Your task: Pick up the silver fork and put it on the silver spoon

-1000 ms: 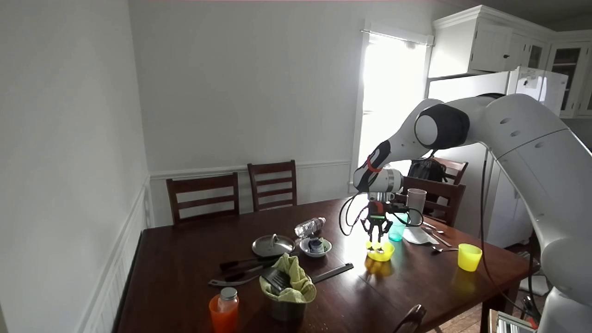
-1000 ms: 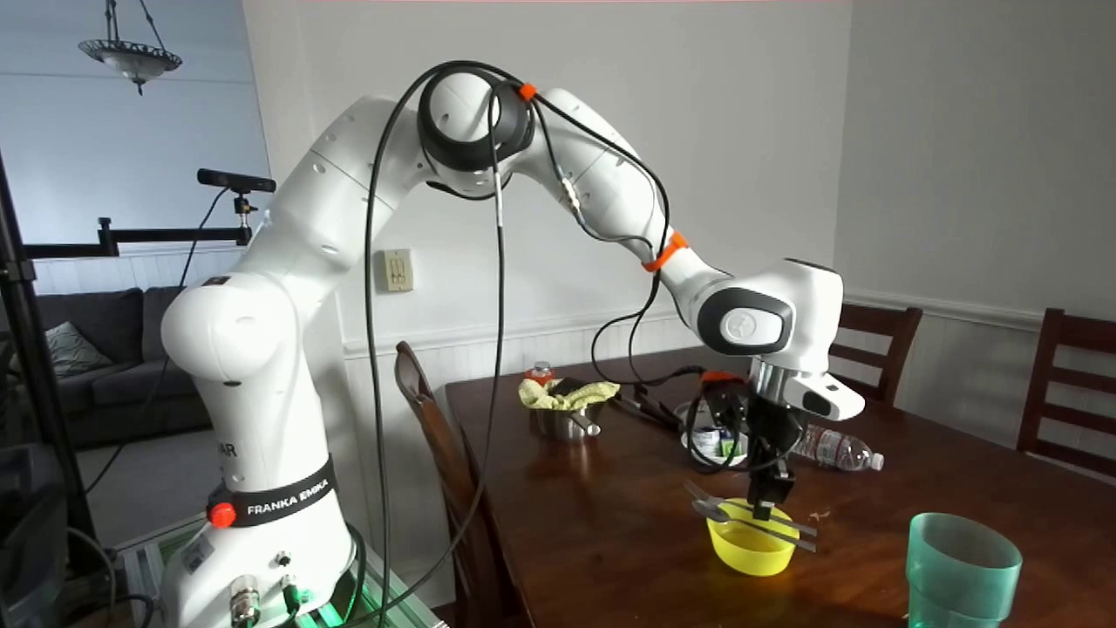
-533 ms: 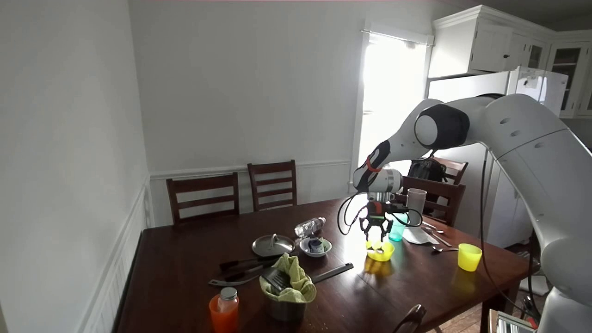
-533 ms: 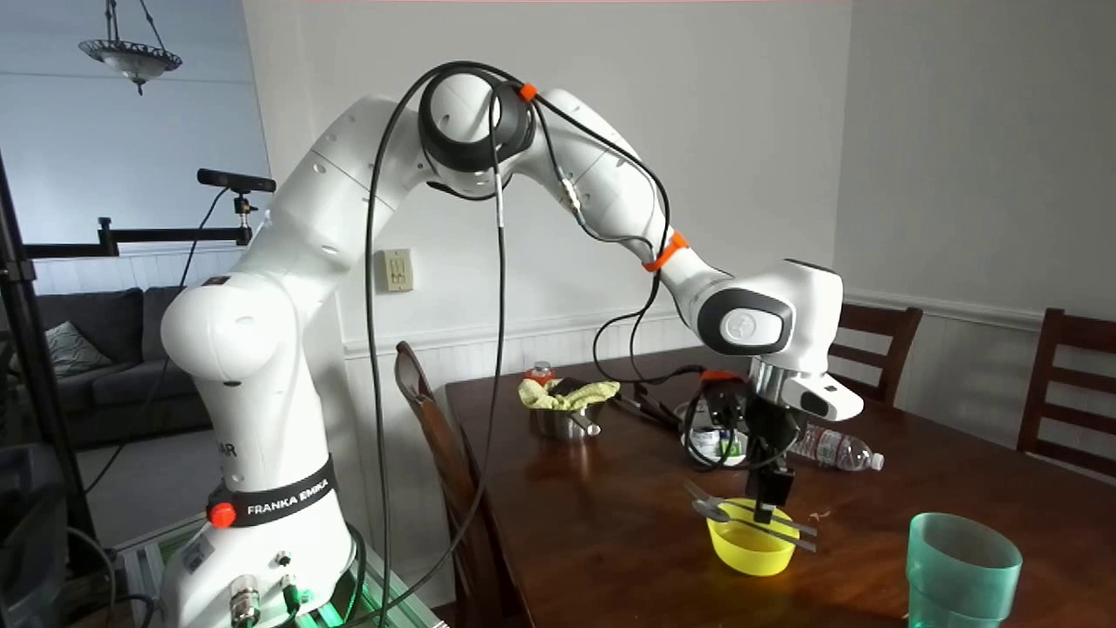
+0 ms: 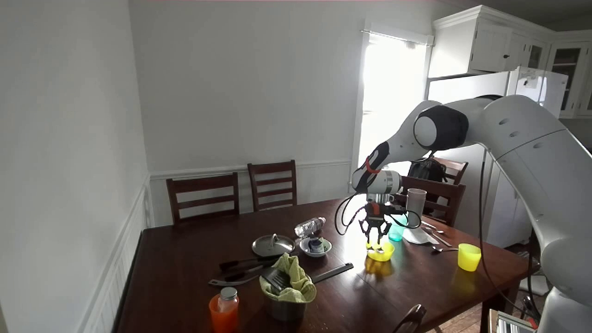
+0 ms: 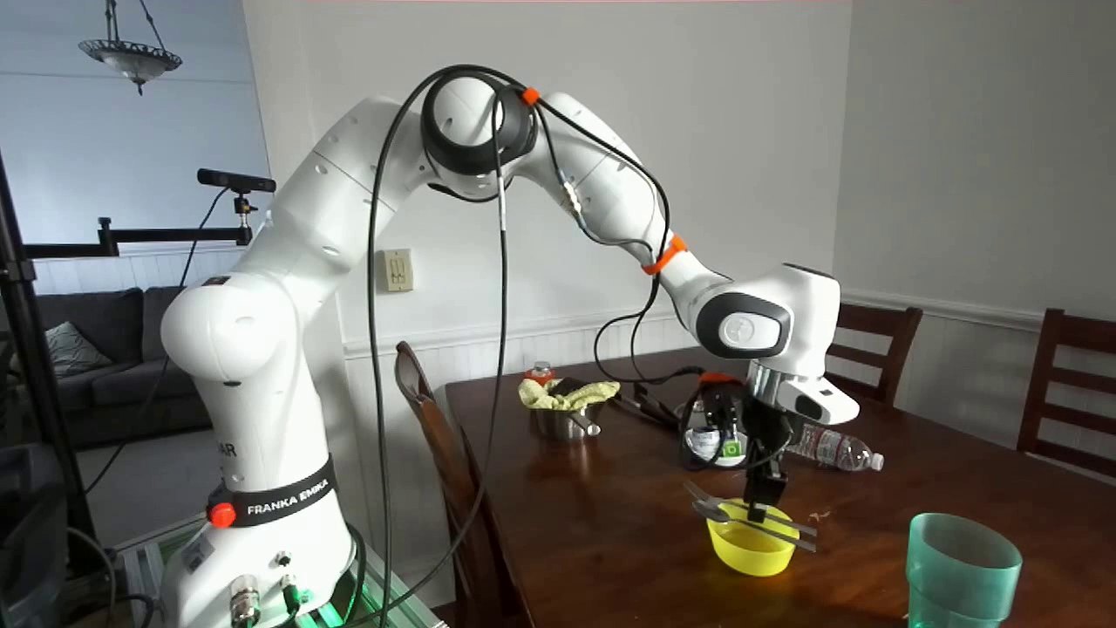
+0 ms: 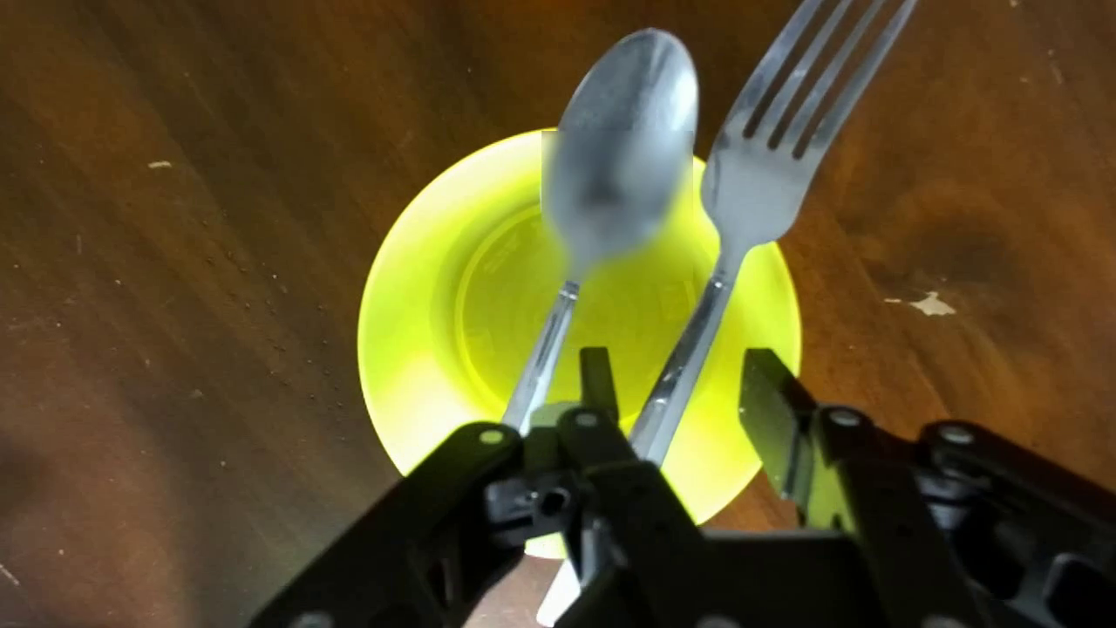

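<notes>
A silver fork [image 7: 757, 194] and a silver spoon [image 7: 628, 96] lie side by side across the rim of a yellow bowl [image 7: 410, 366]. In the wrist view the fork is on the right and the spoon on the left, apart from each other. My gripper [image 7: 678, 377] is open, with one finger on each side of the fork's handle; the handle's lower end is hidden behind it. In an exterior view the gripper [image 6: 757, 513] is low over the bowl [image 6: 751, 558], by the fork [image 6: 703, 495] and spoon [image 6: 710, 510]. An exterior view also shows the gripper [image 5: 374, 242] there.
A teal cup [image 6: 963, 567] stands near the bowl. A water bottle [image 6: 837, 447] and a small white bowl [image 6: 715, 453] lie behind the gripper. A pot with a cloth [image 5: 289, 307], a lid [image 5: 270, 247] and a yellow cup [image 5: 469, 257] are also on the table.
The fingers spread a little between one second and half a second ago. Since then the gripper has shifted slightly left in both exterior views. The fork, spoon and bowl have not moved.
</notes>
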`<state>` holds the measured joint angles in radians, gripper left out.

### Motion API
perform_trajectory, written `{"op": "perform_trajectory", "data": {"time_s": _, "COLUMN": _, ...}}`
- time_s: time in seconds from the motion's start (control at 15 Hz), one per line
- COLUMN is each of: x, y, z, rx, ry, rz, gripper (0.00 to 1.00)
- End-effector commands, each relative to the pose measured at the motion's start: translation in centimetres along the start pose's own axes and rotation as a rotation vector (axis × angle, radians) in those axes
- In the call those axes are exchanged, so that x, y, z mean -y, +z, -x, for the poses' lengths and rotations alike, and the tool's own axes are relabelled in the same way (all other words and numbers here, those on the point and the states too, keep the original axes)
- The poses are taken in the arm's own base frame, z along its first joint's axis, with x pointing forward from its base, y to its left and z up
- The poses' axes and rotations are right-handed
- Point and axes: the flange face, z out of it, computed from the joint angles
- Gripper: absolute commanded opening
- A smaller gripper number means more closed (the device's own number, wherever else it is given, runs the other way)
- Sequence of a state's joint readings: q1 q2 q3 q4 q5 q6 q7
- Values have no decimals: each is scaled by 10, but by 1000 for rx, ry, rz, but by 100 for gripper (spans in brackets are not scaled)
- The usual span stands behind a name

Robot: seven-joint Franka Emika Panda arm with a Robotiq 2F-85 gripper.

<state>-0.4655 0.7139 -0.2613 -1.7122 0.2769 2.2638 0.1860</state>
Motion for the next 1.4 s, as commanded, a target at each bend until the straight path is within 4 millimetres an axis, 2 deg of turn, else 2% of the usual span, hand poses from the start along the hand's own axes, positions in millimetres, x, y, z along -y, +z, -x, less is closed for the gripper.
{"op": "perform_trajectory", "data": {"time_s": 0.0, "x": 2, "y": 3, "z": -6, "rx": 15, "ry": 35, "rz": -22, "gripper": 34}}
{"op": "perform_trajectory", "data": {"time_s": 0.13, "x": 2, "y": 5, "z": -6, "rx": 17, "ry": 39, "rz": -20, "gripper": 27}}
{"op": "perform_trajectory", "data": {"time_s": 0.2, "x": 1, "y": 5, "z": -6, "rx": 18, "ry": 41, "rz": -19, "gripper": 30}}
{"op": "perform_trajectory", "data": {"time_s": 0.4, "x": 1, "y": 6, "z": -7, "rx": 19, "ry": 46, "rz": -19, "gripper": 25}}
{"op": "perform_trajectory", "data": {"time_s": 0.53, "x": 2, "y": 6, "z": -7, "rx": 18, "ry": 47, "rz": -21, "gripper": 17}}
{"op": "perform_trajectory", "data": {"time_s": 0.6, "x": 2, "y": 5, "z": -7, "rx": 16, "ry": 48, "rz": -22, "gripper": 7}}
{"op": "perform_trajectory", "data": {"time_s": 0.67, "x": 2, "y": 4, "z": -7, "rx": 15, "ry": 49, "rz": -23, "gripper": 10}}
{"op": "perform_trajectory", "data": {"time_s": 0.73, "x": 2, "y": 3, "z": -7, "rx": 14, "ry": 49, "rz": -24, "gripper": 4}}
{"op": "perform_trajectory", "data": {"time_s": 1.33, "x": 5, "y": -10, "z": -7, "rx": -3, "ry": 58, "rz": -61, "gripper": 3}}
